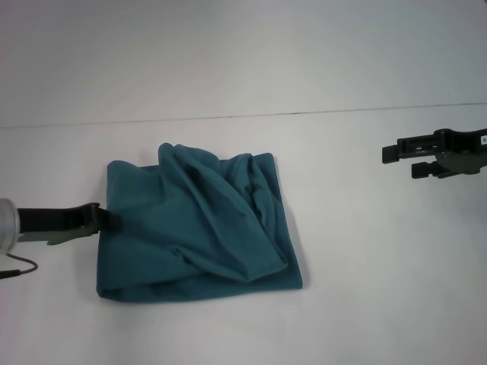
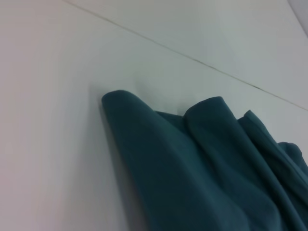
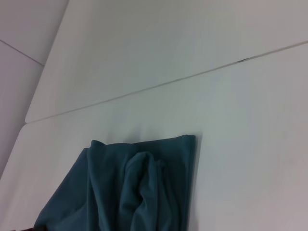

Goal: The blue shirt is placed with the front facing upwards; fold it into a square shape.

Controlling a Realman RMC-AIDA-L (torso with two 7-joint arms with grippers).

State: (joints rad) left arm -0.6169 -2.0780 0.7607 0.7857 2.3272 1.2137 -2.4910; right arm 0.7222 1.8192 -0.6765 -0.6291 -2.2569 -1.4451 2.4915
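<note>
Head view: the blue shirt (image 1: 198,228) lies centre-left on the table (image 1: 365,304), already a rumpled rough square; smoothing seems left. Left pincer (image 1: 109,220) touches its left edge, grip unclear; right pincer (image 1: 403,161), upper right, hangs released.

White table (image 1: 365,289) fills view, thin dark seam (image 1: 251,115) crossing far side, soft even light.

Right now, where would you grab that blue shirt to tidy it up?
Probably the rumpled ridge running across the shirt, coming from above: it stands up in loose folds, while the right edge lies flat on the table.
</note>
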